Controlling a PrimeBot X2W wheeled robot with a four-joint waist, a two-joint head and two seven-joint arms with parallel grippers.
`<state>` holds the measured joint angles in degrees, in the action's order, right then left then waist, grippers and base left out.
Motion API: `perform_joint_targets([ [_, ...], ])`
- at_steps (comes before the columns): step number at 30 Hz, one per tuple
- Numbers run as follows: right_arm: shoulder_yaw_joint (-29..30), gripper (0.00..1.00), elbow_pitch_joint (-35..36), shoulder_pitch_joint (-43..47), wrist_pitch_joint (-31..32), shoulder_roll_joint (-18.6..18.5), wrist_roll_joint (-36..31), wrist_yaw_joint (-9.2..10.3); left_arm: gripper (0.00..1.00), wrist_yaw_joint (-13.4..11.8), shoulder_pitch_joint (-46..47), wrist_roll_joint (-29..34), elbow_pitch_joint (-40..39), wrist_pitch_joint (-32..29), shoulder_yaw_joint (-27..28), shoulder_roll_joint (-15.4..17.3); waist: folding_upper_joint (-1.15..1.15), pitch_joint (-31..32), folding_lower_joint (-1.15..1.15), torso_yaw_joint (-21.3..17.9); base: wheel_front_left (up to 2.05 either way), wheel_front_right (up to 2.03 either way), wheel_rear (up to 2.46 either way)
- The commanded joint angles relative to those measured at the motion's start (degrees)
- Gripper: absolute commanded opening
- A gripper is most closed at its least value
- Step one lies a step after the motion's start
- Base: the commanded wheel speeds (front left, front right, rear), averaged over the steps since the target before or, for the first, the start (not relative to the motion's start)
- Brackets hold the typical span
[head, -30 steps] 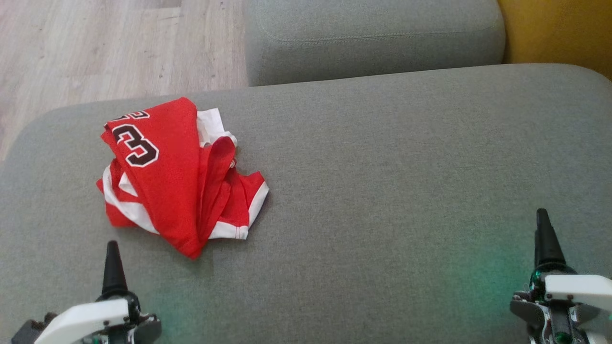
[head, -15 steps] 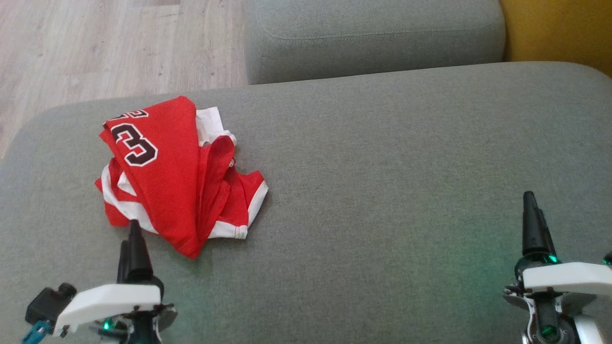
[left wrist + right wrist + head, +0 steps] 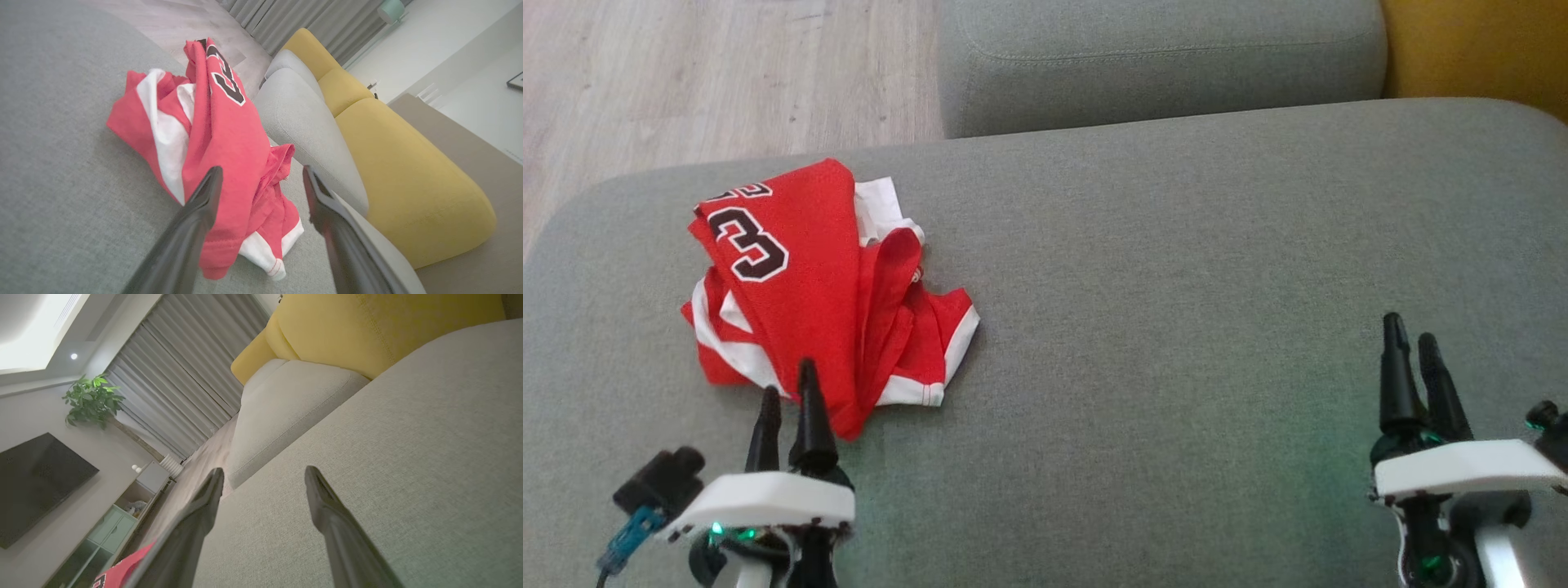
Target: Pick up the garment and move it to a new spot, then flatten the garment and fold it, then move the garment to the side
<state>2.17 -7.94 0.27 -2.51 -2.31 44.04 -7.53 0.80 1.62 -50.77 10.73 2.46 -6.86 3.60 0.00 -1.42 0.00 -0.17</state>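
Task judged barely begun. The garment point(image 3: 809, 294) lay in a crumpled heap, red with white trim and a dark numeral on its top fold. Not lifted, not spread, not folded. Everything was left to do: pickup, carry to a new spot, flattening, folding, setting aside.

Position: the heap sat on the left half of the seat cushion point(image 3: 1176, 286), towards the cushion's far edge and a little in from its left edge. The cushion's whole right half was bare grey fabric.

Left tool point(image 3: 787, 378): over the cushion's near-left part, fingers spread wide, nothing between them. In the head view its tips overlapped the garment's near hem. In the left wrist view the heap lay straight ahead, one finger crossing in front of the red cloth and the other off to the side of it. Could not tell whether either tip touched the fabric.

Right tool point(image 3: 1410, 328): over the cushion's near-right part, also spread wide and empty, well apart from the garment.

Reading: the left tool looked lined up for a first pinch at the near hem.
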Motion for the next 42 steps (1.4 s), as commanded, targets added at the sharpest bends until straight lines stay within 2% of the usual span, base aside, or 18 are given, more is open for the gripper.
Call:
perform_joint_targets([
  [1,-1.12,1.0,2.65,-2.34,-0.86,-0.34,-2.84,0.02,1.0,-0.84,3.52,2.71,-2.11,0.97,-0.3,1.39,0.0,0.01,0.0,-0.04,0.0,0.0,0.0],
  [18,-3.85,1.0,4.71,-2.23,-3.73,-0.4,-17.48,0.03,1.0,-8.01,6.98,15.57,-3.06,3.83,-10.22,5.75,0.0,-0.24,0.0,-0.6,0.0,0.0,0.0],
  [29,-5.39,1.0,6.66,-2.05,-5.59,-0.43,-26.72,0.03,1.0,-10.94,8.87,22.29,-3.27,5.67,-15.55,7.69,0.0,-0.28,0.0,-0.9,0.0,0.0,0.0],
  [38,-6.34,1.0,7.88,-1.86,-6.94,-0.46,-33.93,0.03,1.0,-11.63,10.19,27.66,-2.26,7.02,-20.09,9.06,0.0,-0.13,0.0,-0.89,0.0,0.0,0.0],
  [42,-6.93,1.0,8.52,-1.68,-7.79,-0.47,-38.42,0.03,1.0,-13.29,10.49,30.2,-1.21,7.86,-21.38,9.18,0.0,0.05,0.0,-0.96,0.0,0.0,0.0],
])
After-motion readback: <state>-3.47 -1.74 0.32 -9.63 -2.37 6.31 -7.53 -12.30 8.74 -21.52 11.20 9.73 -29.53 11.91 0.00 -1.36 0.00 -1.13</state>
